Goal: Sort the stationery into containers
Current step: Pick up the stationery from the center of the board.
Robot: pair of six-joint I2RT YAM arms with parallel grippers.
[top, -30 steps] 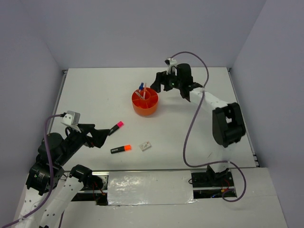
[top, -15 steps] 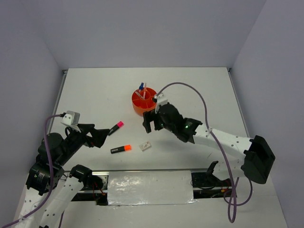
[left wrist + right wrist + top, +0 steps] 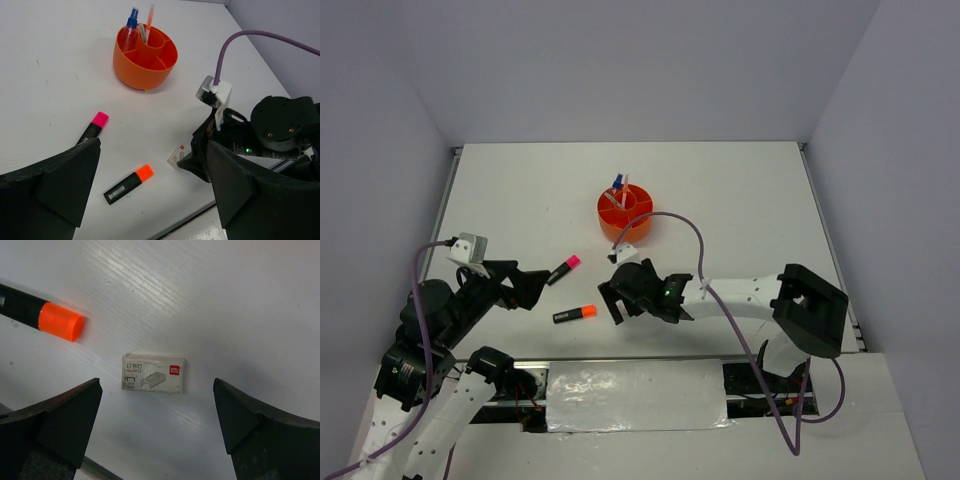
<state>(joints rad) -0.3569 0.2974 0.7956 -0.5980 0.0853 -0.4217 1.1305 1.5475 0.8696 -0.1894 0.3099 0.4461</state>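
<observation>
Top external view: left gripper (image 3: 538, 288) jaws apart, empty, over the white tabletop's (image 3: 520, 190) near-left corner, black highlighter with pink cap (image 3: 563, 269) just off its tips. Black highlighter with orange cap (image 3: 574, 314) lies by the near edge. Small white flat staple box (image 3: 154, 373) sits beside it, under the right gripper (image 3: 612, 303), jaws wide apart either side, not touching. Round orange plastic tub (image 3: 625, 232), mid-tabletop toward the far edge, holds blue-clear marker (image 3: 132, 22) and thin pens (image 3: 149, 15).

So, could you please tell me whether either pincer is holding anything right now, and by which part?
Nothing is held. The right pincer stands open above the small white staple box; the left pincer is open and empty.
</observation>
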